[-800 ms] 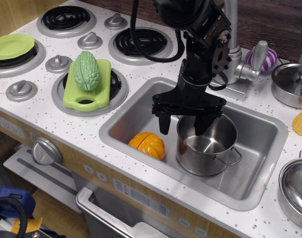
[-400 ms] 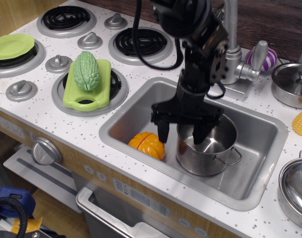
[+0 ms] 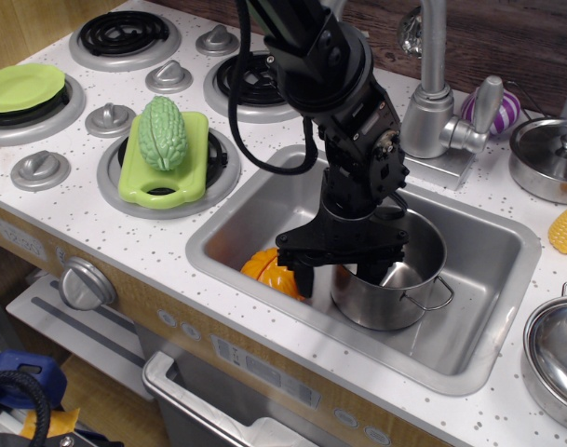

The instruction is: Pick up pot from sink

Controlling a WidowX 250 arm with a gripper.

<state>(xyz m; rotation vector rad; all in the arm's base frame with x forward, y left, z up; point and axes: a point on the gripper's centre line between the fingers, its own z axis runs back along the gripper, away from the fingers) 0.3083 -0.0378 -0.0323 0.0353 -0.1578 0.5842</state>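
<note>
Steel sink [image 3: 492,321] holds the shiny pot [image 3: 395,298] beside an orange toy [image 3: 264,265]. Black gripper [image 3: 336,277], jaws spread, straddles the pot's left wall, one finger inside, one outside, not visibly clamped. Faucet [image 3: 437,102] stands behind.

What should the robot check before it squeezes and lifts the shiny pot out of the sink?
1. Gripper open: ok, its jaws stand apart.
2. Jaws straddle the wall of the pot: ok, one finger outside on the left, one inside.
3. Pot upright in the sink: ok.
4. Pot empty: cannot tell, the arm hides part of the inside.
5. Orange toy clear of the outer finger: cannot tell, they overlap in this view.
6. Faucet out of the way for lifting: ok, it stands behind the basin.
</note>
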